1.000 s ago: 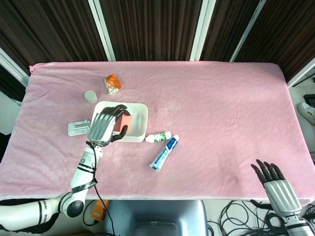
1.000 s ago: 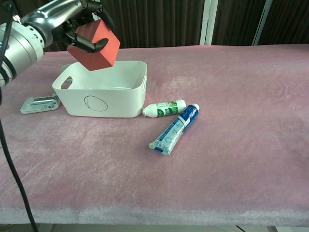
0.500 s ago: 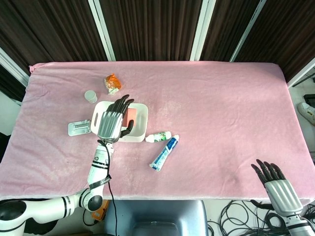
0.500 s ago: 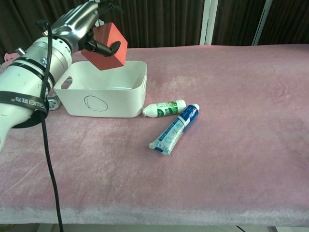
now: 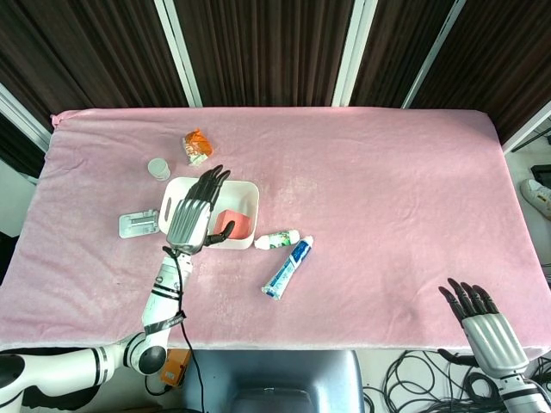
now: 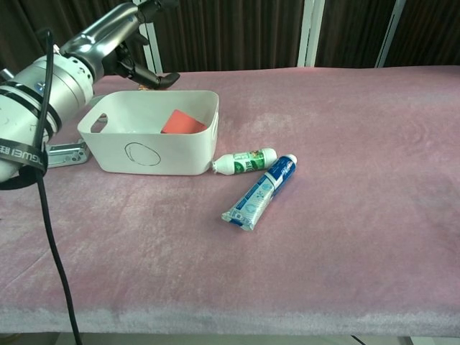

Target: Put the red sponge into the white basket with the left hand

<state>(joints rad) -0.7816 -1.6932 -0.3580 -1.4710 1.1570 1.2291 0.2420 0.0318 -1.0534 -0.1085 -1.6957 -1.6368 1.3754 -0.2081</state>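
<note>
The red sponge (image 5: pixel 235 225) (image 6: pixel 184 122) lies inside the white basket (image 5: pixel 244 197) (image 6: pixel 144 154), leaning against its right wall. My left hand (image 5: pixel 195 217) (image 6: pixel 128 43) hovers above the basket with fingers spread and nothing in it. My right hand (image 5: pixel 480 320) rests open at the table's near right edge, seen only in the head view.
A small green-and-white bottle (image 5: pixel 277 239) (image 6: pixel 244 161) and a blue toothpaste tube (image 5: pixel 287 268) (image 6: pixel 260 191) lie right of the basket. A grey flat device (image 5: pixel 138 224) sits left of it. An orange packet (image 5: pixel 196 145) and a small round cap (image 5: pixel 158 168) lie behind.
My left hand opened and let go of the red sponge, which dropped into the basket. The right hand has not moved.
</note>
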